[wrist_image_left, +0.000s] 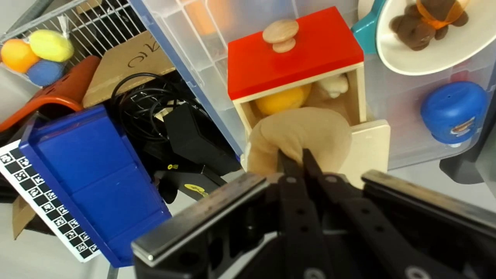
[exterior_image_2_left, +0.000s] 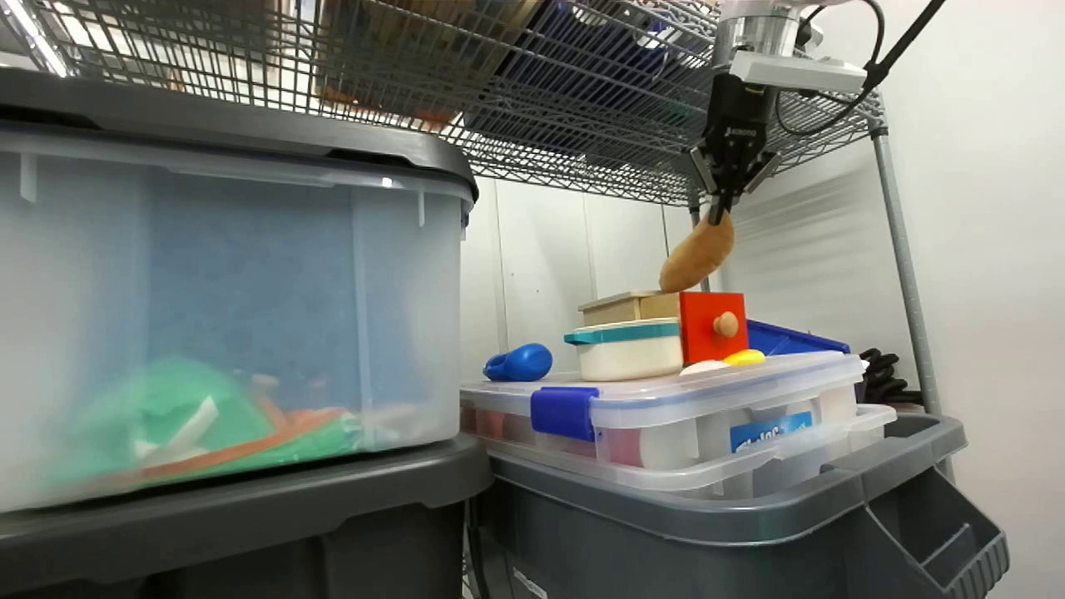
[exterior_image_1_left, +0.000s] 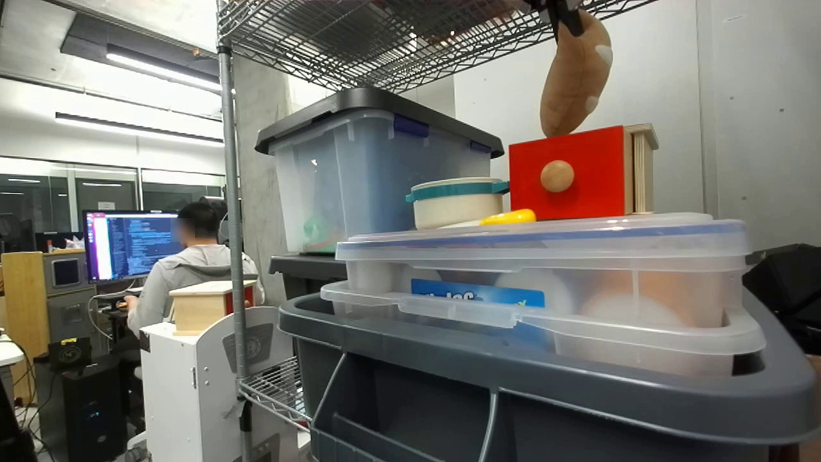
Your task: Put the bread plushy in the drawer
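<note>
One claw [wrist_image_left: 295, 155] pinches one bread [exterior_image_1_left: 576, 77] over one drawer [wrist_image_left: 294, 54]; I cannot tell whether the bread's lower end touches it. The drawer stands open, with two things inside: a yellow lump [wrist_image_left: 285, 100] and a pale lump [wrist_image_left: 334, 85]. Beside the drawer are one pot [exterior_image_2_left: 630, 359], with one bear [wrist_image_left: 415, 31] in it, and one yellow toy [exterior_image_1_left: 510, 217]; one blue toy [wrist_image_left: 453, 112] lies farther off, near the pot. Drawer, pot and both toys rest on the desk [exterior_image_2_left: 790, 381], the lid of a clear bin [exterior_image_2_left: 666, 445]. Well apart from the drawer, the wrist view shows one tray [wrist_image_left: 97, 170] and three balls [wrist_image_left: 51, 45]. A wire shelf [exterior_image_1_left: 385, 45] runs higher than the drawer, and a pale wall [exterior_image_1_left: 757, 128] stands behind it. Far from it, in an exterior view, one person [exterior_image_1_left: 183, 273] faces one monitor [exterior_image_1_left: 133, 237].
</note>
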### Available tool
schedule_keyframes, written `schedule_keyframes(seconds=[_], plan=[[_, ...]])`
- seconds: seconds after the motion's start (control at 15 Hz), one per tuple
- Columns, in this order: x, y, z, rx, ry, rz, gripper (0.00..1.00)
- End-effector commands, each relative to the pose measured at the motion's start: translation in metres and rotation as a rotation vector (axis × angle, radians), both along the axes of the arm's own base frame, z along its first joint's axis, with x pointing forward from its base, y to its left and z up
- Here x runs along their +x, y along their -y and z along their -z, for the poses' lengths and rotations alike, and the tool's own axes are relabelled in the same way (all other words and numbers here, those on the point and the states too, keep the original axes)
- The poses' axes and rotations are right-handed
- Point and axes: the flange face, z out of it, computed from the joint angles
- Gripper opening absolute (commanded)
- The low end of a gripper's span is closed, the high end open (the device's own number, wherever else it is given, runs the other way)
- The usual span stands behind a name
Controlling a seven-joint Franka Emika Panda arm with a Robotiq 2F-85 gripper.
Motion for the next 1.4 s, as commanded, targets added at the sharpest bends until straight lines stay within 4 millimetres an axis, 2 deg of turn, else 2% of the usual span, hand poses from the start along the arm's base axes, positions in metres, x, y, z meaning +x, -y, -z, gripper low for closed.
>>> schedule_keyframes(seconds=[0.0, 0.27, 0.73, 1.0, 1.33], plan=[[-0.008, 0.003, 0.018, 0.002, -0.041, 0.011, 0.01], [-0.006, 0.009, 0.037, 0.006, -0.078, 0.025, 0.01], [0.004, 0.011, 0.039, 0.008, -0.084, 0.044, 0.01], [0.022, 0.009, 0.032, -0.007, -0.079, 0.065, 0.01], [0.047, 0.010, 0.039, -0.028, -0.082, 0.097, 0.01]])
